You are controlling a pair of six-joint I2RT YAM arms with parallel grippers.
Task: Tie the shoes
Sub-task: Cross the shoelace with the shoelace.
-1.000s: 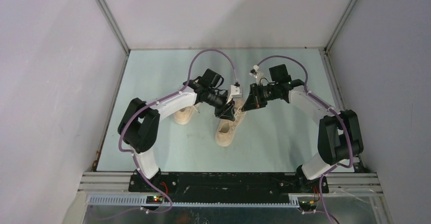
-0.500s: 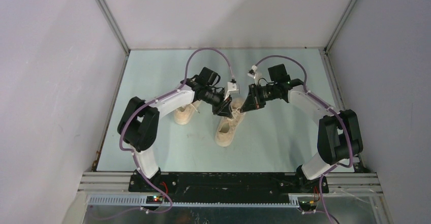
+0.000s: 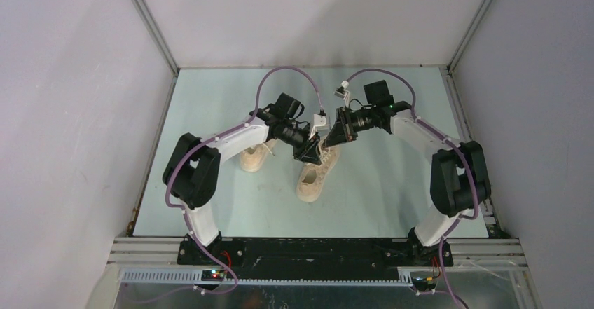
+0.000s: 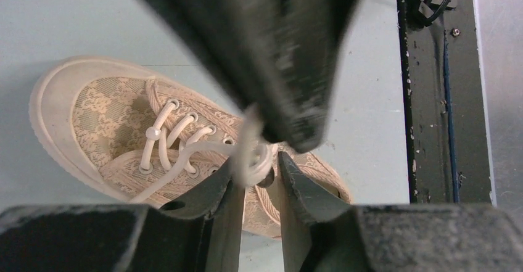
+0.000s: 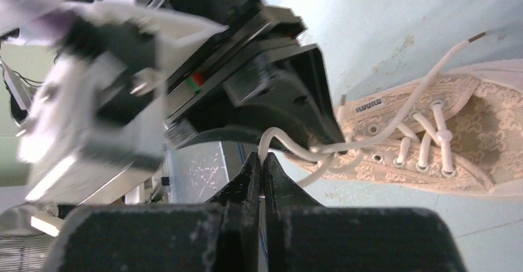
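Pale blue-green worktop (image 3: 392,197) inside white walls: on the overhead camera your two hands meet over the middle sneaker (image 3: 310,181). The left hand (image 3: 308,153) and the right hand (image 3: 329,139) are almost touching above its laced throat. The other sneaker (image 3: 252,159) lies near it on the left, partly under the left arm.

On the left wrist camera your left hand (image 4: 256,182) stands narrowly parted, with a loop of the lace (image 4: 248,161) sitting at its fingertips. The gap looks wider than the cord, so I would not call that a grip. The right hand (image 4: 296,137) reaches in from above to the same loop.

On the right wrist camera your right hand (image 5: 262,164) is pressed closed on the lace (image 5: 290,144), which arcs up from the top eyelets of the middle sneaker (image 5: 469,142) and drops into the pinch.

You look mid-knot here, handing or shaping a loop. Next, I think, you need the left hand to close firmly on that loop while the right holds tension, without dragging the sneaker. Whether the other sneaker is tied I cannot tell.
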